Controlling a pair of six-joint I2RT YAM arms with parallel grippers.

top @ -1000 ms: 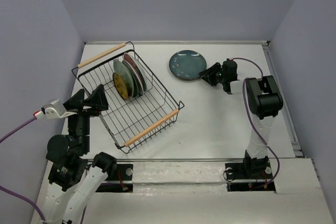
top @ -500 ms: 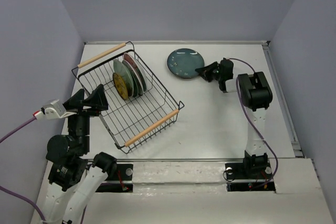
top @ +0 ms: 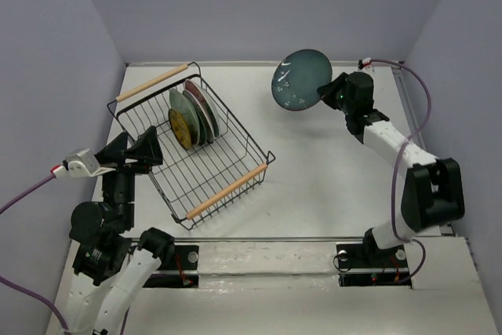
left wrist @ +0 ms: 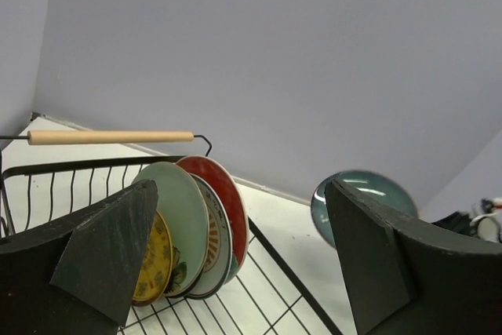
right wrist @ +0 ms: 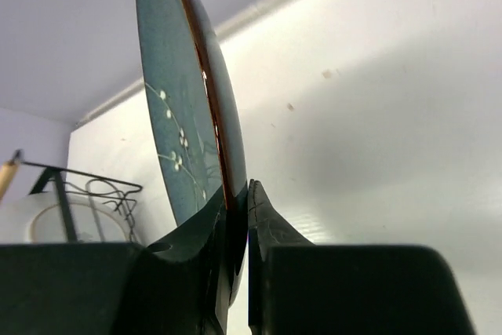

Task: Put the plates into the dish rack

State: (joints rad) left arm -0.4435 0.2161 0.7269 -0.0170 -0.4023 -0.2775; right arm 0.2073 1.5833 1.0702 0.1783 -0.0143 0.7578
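The dark teal plate (top: 302,80) is held tilted at the far right of the scene, above the white surface (top: 314,186), its rim pinched between the right fingers (right wrist: 188,272), which are closed tight on it. It is well apart from the dish rack (top: 212,166), a black wire basket with wooden handles on the left. Near the rack's far end a small yellow plate (left wrist: 154,260), a pale mint plate (left wrist: 184,217) and a red plate (left wrist: 227,194) stand upright, close together. The left fingers (left wrist: 102,256) are spread wide and hold nothing, just beside the rack's near left rim.
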